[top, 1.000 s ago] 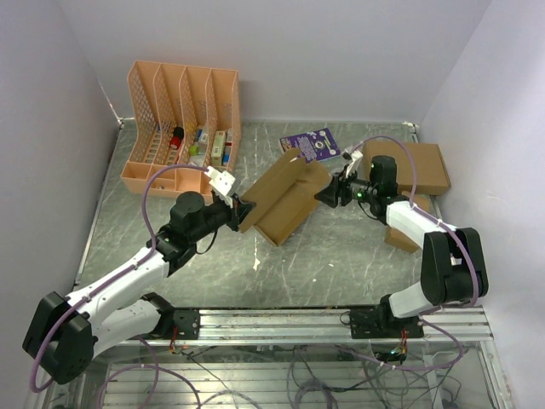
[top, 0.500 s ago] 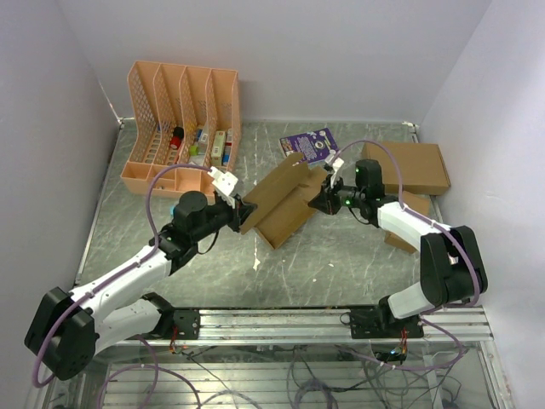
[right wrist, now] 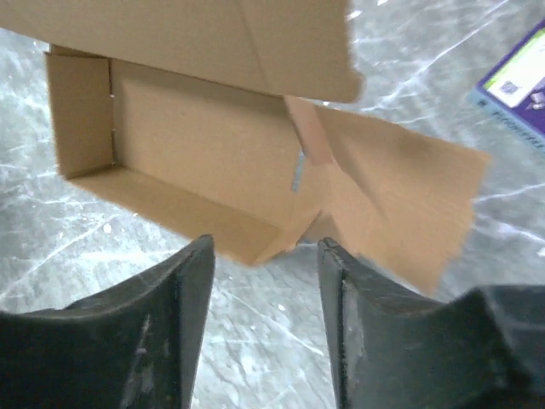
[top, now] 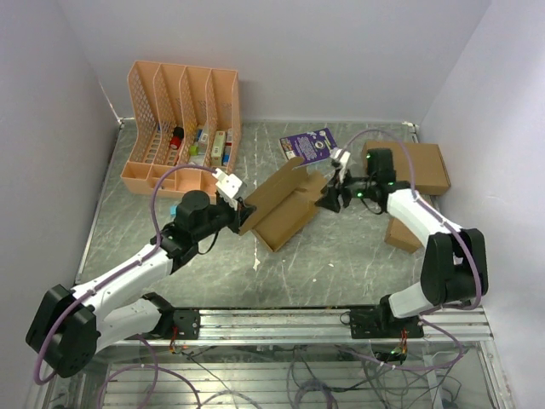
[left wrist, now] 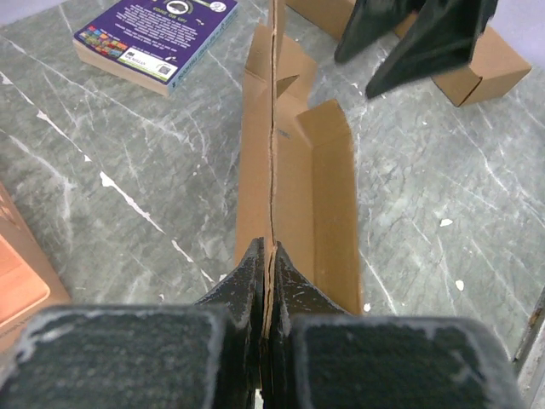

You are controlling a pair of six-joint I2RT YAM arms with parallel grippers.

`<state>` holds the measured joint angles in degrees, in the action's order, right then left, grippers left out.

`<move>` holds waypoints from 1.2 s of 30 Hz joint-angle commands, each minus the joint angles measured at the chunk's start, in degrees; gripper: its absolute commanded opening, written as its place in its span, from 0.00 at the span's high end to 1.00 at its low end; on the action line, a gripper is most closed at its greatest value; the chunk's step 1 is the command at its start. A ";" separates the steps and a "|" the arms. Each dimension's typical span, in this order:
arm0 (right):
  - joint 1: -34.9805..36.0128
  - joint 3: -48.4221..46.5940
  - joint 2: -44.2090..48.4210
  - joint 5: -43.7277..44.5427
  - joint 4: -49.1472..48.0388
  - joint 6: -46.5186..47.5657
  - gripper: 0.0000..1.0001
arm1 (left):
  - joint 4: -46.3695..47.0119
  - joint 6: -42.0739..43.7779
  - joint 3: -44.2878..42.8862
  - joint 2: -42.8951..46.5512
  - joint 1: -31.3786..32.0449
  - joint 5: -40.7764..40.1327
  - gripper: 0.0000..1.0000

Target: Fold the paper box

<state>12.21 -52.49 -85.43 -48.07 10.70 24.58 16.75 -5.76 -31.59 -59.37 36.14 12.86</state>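
At the table's middle, toward 9 o'clock, the left gripper is clamped tight on the upright panel of the paper box, holding it on edge. One long wall and one end wall of the tray stand folded. At the box's 3 o'clock end, the end flap lies splayed and untucked. The right gripper hangs beside it, fingers apart and holding nothing. By my judgement, tucking that end and closing the panel remain.
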 commanded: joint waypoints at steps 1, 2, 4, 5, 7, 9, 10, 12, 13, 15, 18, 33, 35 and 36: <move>-8.04 -6.51 2.52 -14.63 15.26 13.32 0.42 | -2.81 6.19 -3.29 2.29 0.40 1.08 0.93; -9.90 -6.98 3.33 -16.22 15.79 13.80 0.38 | -3.51 7.27 -3.75 2.67 0.38 1.34 0.93; -13.09 -6.93 5.34 -14.93 12.56 10.94 0.29 | -5.48 9.36 -4.54 3.38 0.40 2.15 0.93; -14.41 -6.18 6.45 -12.16 7.78 6.83 0.21 | -6.26 10.41 -5.13 3.77 0.42 2.57 0.93; -15.59 -4.48 7.34 -6.71 -0.27 2.03 0.08 | -7.40 11.77 -6.04 4.33 0.42 3.44 0.93; -15.98 -1.94 6.80 -6.63 -6.44 0.46 0.01 | -8.42 12.84 -6.95 4.73 0.42 4.76 0.93; -16.01 -1.09 6.13 -8.83 -8.90 1.02 0.00 | -8.87 13.20 -7.37 5.02 0.42 5.25 0.93; -16.01 0.49 4.43 -13.98 -13.57 1.58 0.00 | -9.84 13.84 -8.18 5.42 0.42 6.26 0.93; -15.99 1.06 3.67 -15.79 -16.75 0.10 0.00 | -10.34 14.28 -8.48 5.70 0.42 6.58 0.93; -16.03 -0.31 1.67 -17.57 -18.83 -1.73 0.00 | -11.63 14.77 -9.10 6.25 0.41 6.82 0.93; -16.01 -6.70 -1.93 -18.45 -11.57 -1.06 0.01 | -12.87 15.22 -9.59 7.08 0.41 7.19 0.93; -13.44 -9.19 -9.35 -19.46 -7.77 -6.98 0.21 | -12.12 14.75 -9.89 8.34 0.41 8.87 0.93; -13.41 -9.22 -9.81 -19.49 -7.29 -6.53 0.26 | -12.01 14.72 -9.89 8.23 0.42 8.92 0.93; -13.38 -9.72 -10.10 -19.81 -6.49 -6.21 0.30 | -12.00 14.72 -9.89 8.17 0.42 8.95 0.93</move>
<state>-1.37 -61.17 -94.70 -66.67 1.91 17.87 3.16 8.60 -39.62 -51.90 36.21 20.21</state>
